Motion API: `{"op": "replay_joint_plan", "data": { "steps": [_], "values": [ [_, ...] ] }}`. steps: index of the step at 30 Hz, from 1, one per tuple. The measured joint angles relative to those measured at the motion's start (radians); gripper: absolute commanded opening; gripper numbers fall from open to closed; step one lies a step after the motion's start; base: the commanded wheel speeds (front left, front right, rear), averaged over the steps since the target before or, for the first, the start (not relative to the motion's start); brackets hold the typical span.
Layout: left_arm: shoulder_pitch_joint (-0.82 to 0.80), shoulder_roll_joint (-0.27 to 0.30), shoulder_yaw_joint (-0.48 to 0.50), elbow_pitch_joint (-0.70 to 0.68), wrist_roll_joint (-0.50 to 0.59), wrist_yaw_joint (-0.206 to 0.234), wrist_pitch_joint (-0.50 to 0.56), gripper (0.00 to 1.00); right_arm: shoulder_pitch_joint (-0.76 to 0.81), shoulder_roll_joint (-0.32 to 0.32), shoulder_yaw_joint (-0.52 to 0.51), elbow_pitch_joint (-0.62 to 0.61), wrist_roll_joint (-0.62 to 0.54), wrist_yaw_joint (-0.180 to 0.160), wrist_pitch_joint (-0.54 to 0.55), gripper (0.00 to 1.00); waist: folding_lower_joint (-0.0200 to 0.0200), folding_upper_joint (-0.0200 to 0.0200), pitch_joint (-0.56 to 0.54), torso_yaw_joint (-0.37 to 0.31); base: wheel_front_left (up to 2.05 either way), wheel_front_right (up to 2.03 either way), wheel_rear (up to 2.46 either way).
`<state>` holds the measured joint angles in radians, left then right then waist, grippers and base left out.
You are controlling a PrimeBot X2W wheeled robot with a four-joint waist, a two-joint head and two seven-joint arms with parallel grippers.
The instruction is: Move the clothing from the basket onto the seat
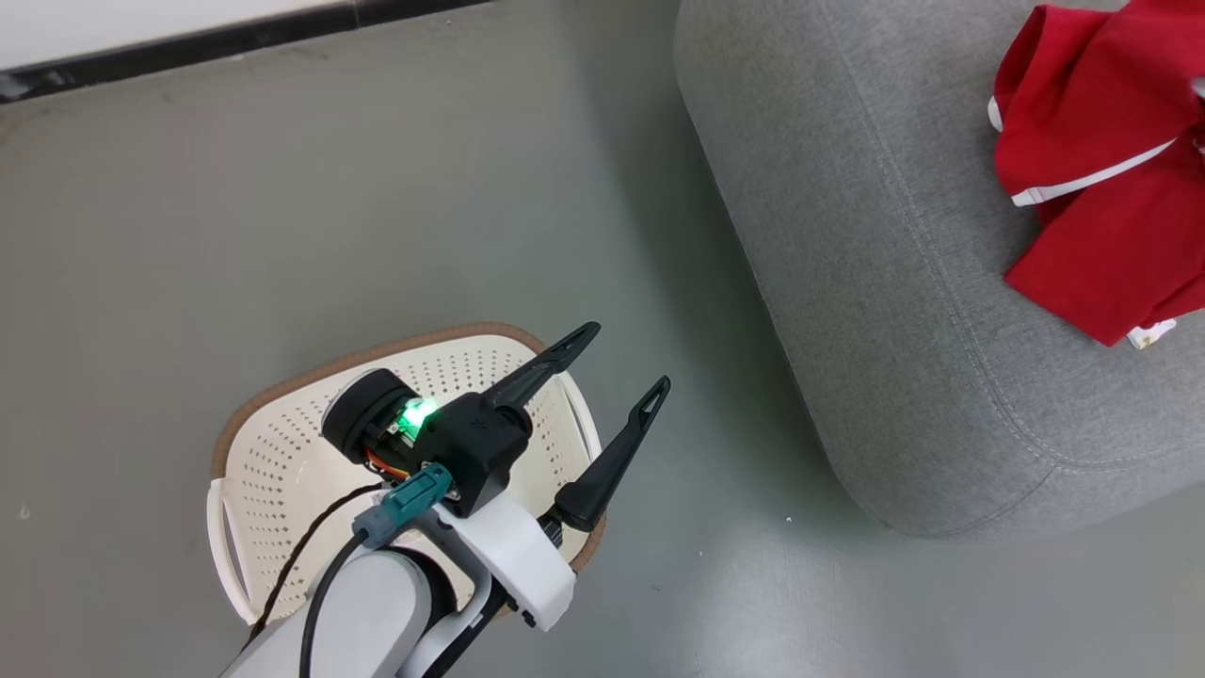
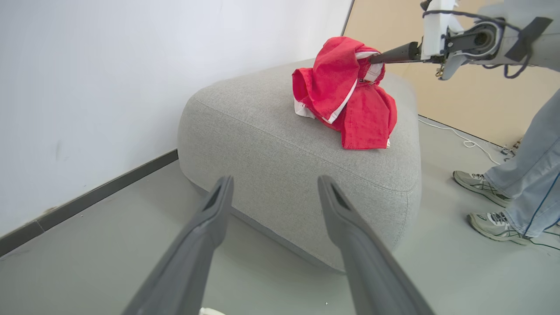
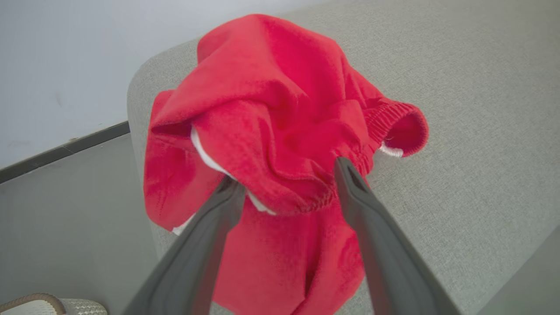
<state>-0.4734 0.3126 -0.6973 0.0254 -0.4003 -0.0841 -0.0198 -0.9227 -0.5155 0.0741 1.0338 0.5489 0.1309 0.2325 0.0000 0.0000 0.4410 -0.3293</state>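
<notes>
Right wrist view: the right gripper (image 3: 285,170) reaches at a downward slant over the seat (image 3: 459,131), fingers parted around the heaped red clothing (image 3: 271,109) (resting on the cushion). The left gripper (image 1: 625,358) hangs spread above the basket (image 1: 282,452).

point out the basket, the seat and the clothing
basket (image 1: 282,452), head view, bare perforated inside wall
seat (image 1: 847,282), head view, bare grey fabric
clothing (image 2: 365,118), left wrist view, lower red fold
</notes>
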Motion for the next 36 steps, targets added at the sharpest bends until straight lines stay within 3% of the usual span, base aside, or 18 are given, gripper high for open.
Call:
{"op": "replay_joint_plan", "data": {
  "steps": [22,36],
  "values": [
    [0.021,-0.044,0.004,0.057,-0.028,0.001,-0.074,1.0,0.1,-0.067,0.114,-0.195,0.061,0.0,-0.146,1.0,0.0,0.0,-0.129,-0.009,0.0,0.0,0.0],
    [0.056,-0.063,0.017,0.081,-0.038,0.013,-0.135,1.0,0.169,-0.103,0.162,-0.247,0.086,0.0,-0.245,1.0,0.0,0.0,-0.22,0.02,0.0,0.0,0.0]
  ]
}}
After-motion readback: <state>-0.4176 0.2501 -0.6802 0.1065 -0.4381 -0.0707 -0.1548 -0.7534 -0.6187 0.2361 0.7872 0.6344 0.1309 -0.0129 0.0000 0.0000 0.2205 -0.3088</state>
